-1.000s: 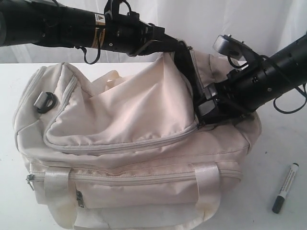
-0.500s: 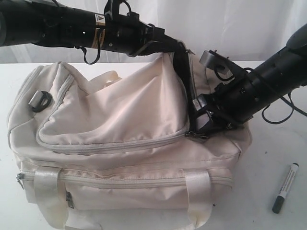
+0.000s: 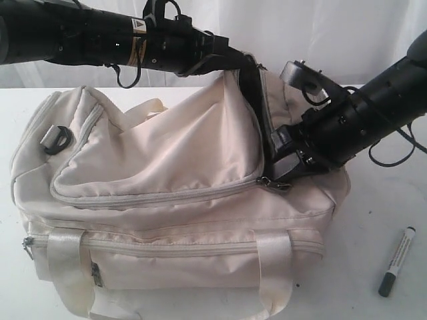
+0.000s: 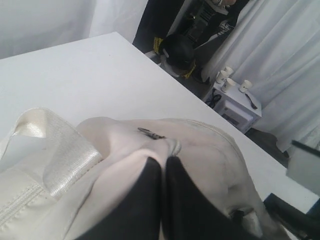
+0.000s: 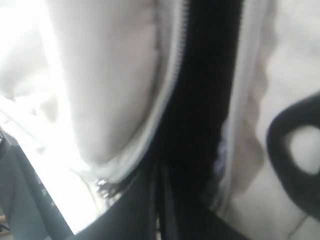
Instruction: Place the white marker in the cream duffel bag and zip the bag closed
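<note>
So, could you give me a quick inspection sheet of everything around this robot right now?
Surface: white table, carrying the bag and the marker.
Job's things: cream duffel bag sits mid-table, its top zip partly open; white marker lies on the table beside it, not in the bag.
Clutter: nothing seen.
Hands: left hand shut, pinching the bag's fabric up; right hand shut at the zip's open end, and what it grips cannot be told.
Cables: black cable loops hang from both arms.
Surroundings: white curtain behind; a white box with cups past the table.
</note>
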`<state>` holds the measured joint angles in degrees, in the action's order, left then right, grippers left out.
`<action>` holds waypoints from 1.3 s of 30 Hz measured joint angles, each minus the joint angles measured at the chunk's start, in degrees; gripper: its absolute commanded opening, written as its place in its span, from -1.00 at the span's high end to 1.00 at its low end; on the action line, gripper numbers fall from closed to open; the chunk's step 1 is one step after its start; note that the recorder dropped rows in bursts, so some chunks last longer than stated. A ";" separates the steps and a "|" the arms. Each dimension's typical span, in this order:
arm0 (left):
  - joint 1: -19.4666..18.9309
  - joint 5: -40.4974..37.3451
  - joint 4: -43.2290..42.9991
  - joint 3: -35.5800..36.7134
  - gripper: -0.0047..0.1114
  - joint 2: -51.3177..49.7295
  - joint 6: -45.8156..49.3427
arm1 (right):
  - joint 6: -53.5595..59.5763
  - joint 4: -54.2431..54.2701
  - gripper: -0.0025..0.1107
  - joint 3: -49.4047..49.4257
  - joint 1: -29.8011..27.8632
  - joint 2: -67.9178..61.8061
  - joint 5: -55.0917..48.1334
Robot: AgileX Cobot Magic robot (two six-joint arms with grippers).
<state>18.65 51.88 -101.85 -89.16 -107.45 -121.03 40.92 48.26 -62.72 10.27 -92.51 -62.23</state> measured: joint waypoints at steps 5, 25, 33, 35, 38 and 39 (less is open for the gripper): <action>0.00 -0.55 0.13 0.00 0.92 0.00 0.00 | 0.00 -0.57 0.96 0.00 0.00 4.13 -1.04; 0.00 -1.66 0.22 0.00 0.92 0.00 0.00 | 3.42 -16.93 0.42 0.00 0.00 13.96 2.96; 0.00 -1.31 0.22 0.00 0.92 0.00 0.00 | 15.91 -17.28 0.34 0.00 1.06 13.99 4.18; 0.00 -1.31 0.22 0.00 0.92 0.00 0.00 | 19.58 -17.28 0.34 0.00 2.03 13.99 4.27; 0.00 -1.31 0.22 0.00 0.92 0.00 0.00 | 24.94 -17.28 0.34 0.00 3.38 13.99 4.27; 0.00 -1.31 0.22 0.00 0.92 0.00 0.00 | 26.10 -17.28 0.34 0.00 3.63 13.99 4.27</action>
<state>18.65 50.56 -101.62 -89.16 -107.45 -121.03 67.02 30.99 -62.72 13.90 -78.52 -57.96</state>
